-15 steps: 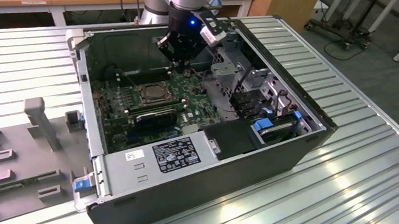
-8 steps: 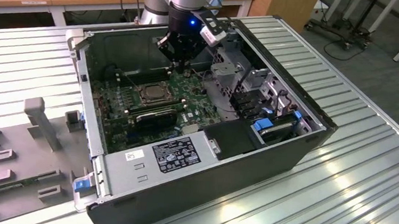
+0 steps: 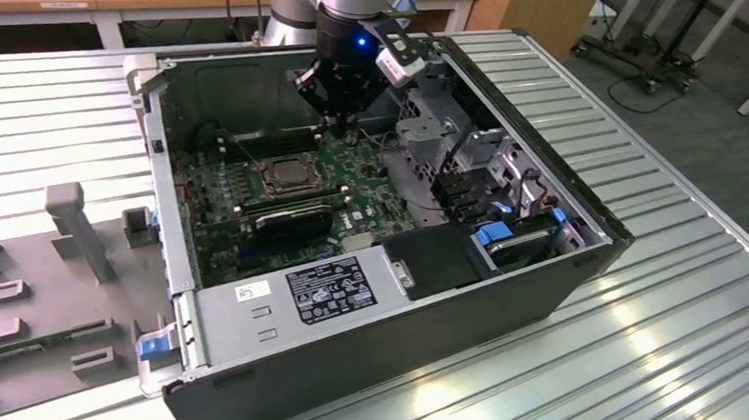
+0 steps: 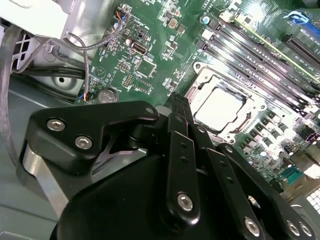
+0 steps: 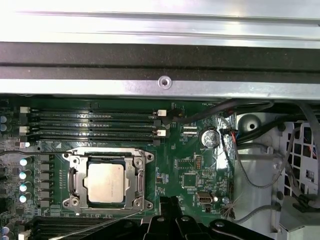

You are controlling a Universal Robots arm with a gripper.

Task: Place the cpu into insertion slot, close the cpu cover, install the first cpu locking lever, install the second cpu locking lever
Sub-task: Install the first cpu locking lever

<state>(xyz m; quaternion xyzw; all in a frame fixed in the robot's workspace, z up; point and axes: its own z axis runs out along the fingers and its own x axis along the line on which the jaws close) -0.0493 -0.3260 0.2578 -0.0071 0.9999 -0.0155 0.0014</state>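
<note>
Inside the case [image 3: 376,371], at the middle of the exterior view, the board [image 3: 222,198] lies flat and my gripper [image 3: 340,125] hangs above it toward 12 o'clock. My jaws are drawn together with nothing between them, and they touch nothing. From my tips the slot [image 5: 79,181] sits at about 7 o'clock in that view, near but apart. Its cover [image 5: 107,156] looks folded flat, framing the cpu [image 5: 105,182], which is seated in the slot. Along the slot's edge nearest me runs a thin bright rod, a lever [image 5: 105,224] by my guess; whether it is latched I cannot tell. I judge the placing and the cover done and the lever work in hand. That calls for a closed tip set squarely on a thin rod, pressing it down and under its catch, clear of the cpu
</note>
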